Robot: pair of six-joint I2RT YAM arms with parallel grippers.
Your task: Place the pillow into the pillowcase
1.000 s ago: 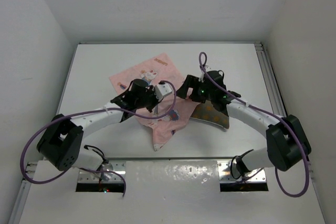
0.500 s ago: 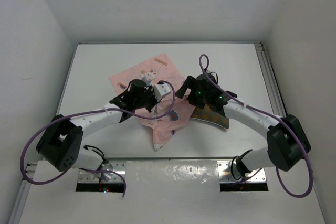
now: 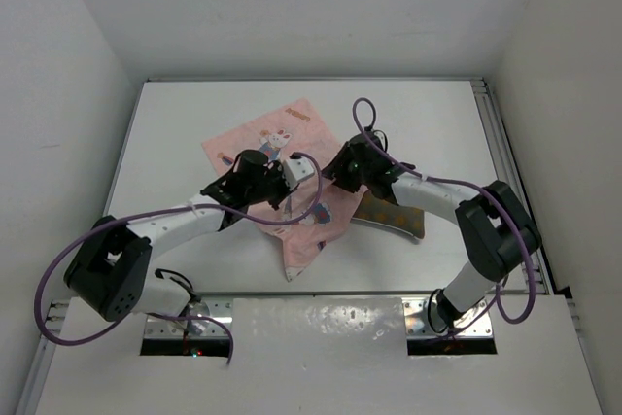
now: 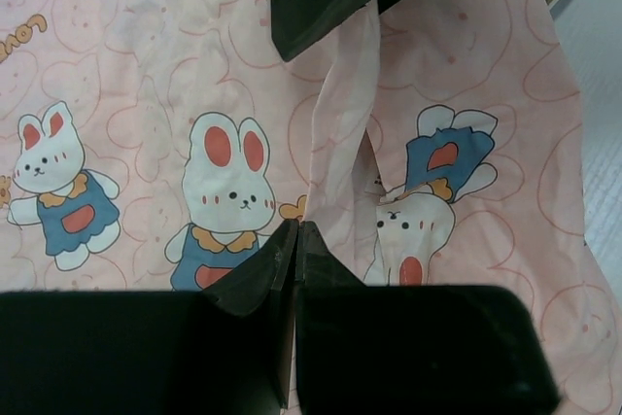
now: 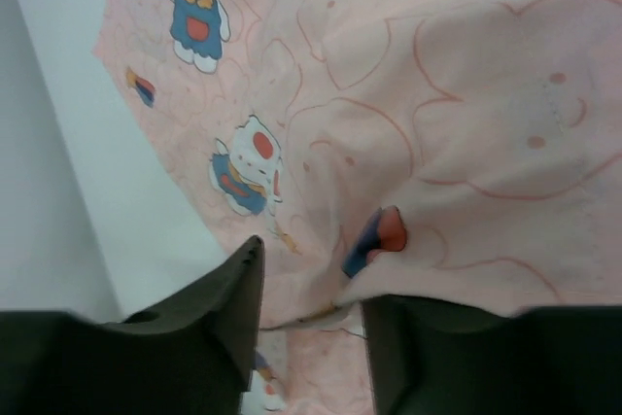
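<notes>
we see the pillowcase (image 3: 262, 138) lying diagonal, long axis far-to-near, pillow (image 3: 394, 216) just right of it, left gripper (image 4: 296, 230) pinched on its fold, right gripper (image 5: 311, 289) jaws apart, maybe straddling its hem

My top camera sits high behind the arms (image 3: 175, 221) and looks down on the whole table (image 3: 175, 123). My two wrist cameras look from very close at the pink pillowcase (image 3: 267, 133), which all three views share.
</notes>
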